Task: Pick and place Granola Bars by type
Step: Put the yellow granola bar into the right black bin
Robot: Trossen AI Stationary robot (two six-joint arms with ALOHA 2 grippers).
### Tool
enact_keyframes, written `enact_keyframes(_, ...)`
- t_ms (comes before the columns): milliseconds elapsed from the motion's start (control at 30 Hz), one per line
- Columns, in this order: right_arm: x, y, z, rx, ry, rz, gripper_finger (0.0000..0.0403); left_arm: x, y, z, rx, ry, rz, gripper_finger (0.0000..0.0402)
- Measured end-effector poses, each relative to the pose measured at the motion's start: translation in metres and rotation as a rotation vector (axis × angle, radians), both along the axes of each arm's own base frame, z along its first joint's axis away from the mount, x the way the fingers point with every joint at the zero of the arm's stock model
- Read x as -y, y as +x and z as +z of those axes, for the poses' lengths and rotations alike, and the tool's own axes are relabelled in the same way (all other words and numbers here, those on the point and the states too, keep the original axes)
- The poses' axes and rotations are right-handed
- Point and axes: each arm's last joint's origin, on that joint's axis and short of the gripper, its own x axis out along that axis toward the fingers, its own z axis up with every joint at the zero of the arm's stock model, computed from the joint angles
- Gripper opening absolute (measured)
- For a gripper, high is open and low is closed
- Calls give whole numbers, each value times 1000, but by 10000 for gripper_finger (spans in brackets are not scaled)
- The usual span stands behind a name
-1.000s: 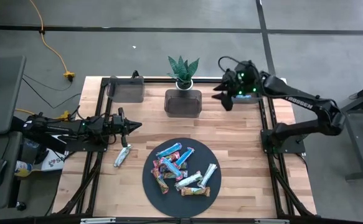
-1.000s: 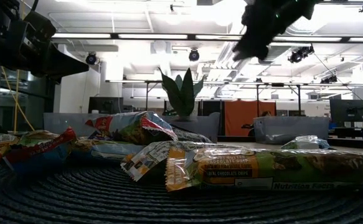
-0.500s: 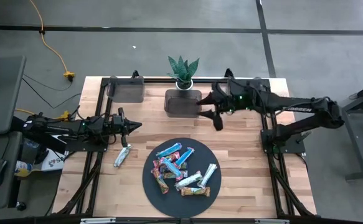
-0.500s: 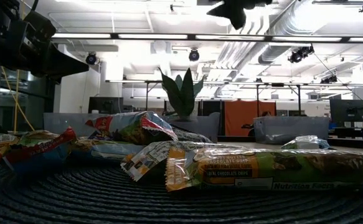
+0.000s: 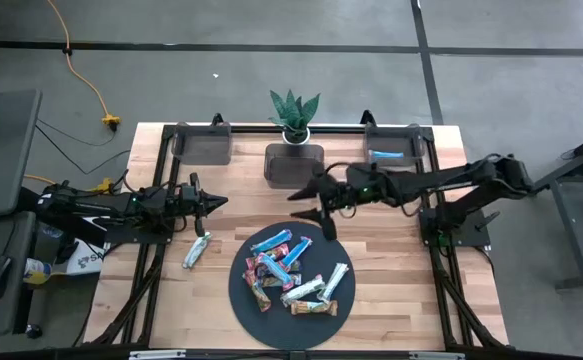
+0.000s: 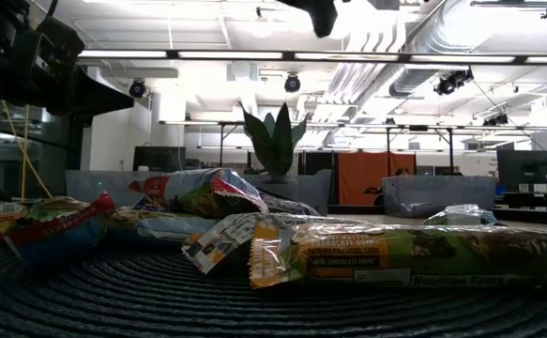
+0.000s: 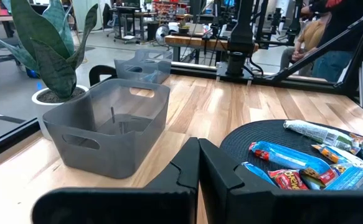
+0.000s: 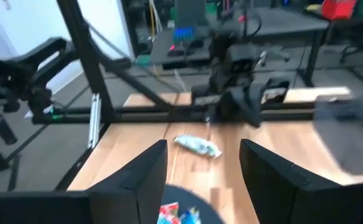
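Several granola bars (image 5: pixel 289 268) in blue, red-pink, silver-green and brown-orange wrappers lie heaped on a round dark mat (image 5: pixel 246 300). One silver-green bar (image 5: pixel 197 250) lies flat on the wood to the mat's left, also seen from the right wrist (image 8: pixel 197 146). A blue bar (image 5: pixel 386 155) lies in the far right bin (image 5: pixel 412 146). My right gripper (image 5: pixel 313 212) hangs open and empty over the mat's far edge, its fingers (image 8: pixel 137 183) apart. At the table's left side my left gripper (image 5: pixel 214 203) stays shut (image 7: pixel 198 163) on nothing, pointing level.
Two more grey bins stand along the far edge, one at the far left (image 5: pixel 203 143) and one in the middle (image 5: pixel 293 166), with a potted plant (image 5: pixel 294 112) behind the middle one. Bare wood lies to the right of the mat.
My right gripper has swung from over the far right bin toward the table's middle and nearer edge, turning as it went, and now hangs over the mat's far edge. It has stayed open. The blue bar now shows uncovered in the far right bin.
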Motion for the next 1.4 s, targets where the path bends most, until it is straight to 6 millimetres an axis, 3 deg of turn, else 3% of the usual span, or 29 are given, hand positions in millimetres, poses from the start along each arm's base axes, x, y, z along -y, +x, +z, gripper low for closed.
enact_keyframes(233, -15, 6, -24, -142, -3, 43, 184, 0, 0, 0, 0, 0, 0, 1)
enact_keyframes(800, -48, -21, -60, -533, -259, 246, 184, 0, 0, 0, 0, 0, 0, 1)
enact_keyframes(1233, -85, -41, -71, -588, -563, 408, 184, 0, 0, 0, 0, 0, 0, 1)
enact_keyframes(1400, -93, -50, -84, -606, -643, 432, 186, 0, 0, 0, 0, 0, 0, 1)
